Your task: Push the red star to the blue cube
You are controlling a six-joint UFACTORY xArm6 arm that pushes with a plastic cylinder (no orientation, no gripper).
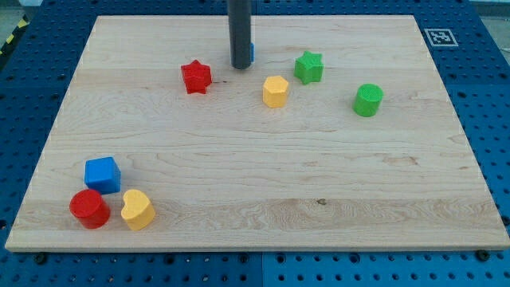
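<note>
The red star (196,76) lies on the wooden board (263,183) in the upper left-middle. The blue cube (103,174) sits near the bottom left corner. My tip (240,65) touches the board to the right of the red star, about a star's width away, not touching it. A small blue block (251,53) is mostly hidden behind the rod; its shape cannot be made out.
A red cylinder (89,208) and a yellow heart (137,210) sit just below the blue cube. A yellow hexagon-like block (275,91), a green star (308,67) and a green cylinder (368,100) lie to the right of my tip.
</note>
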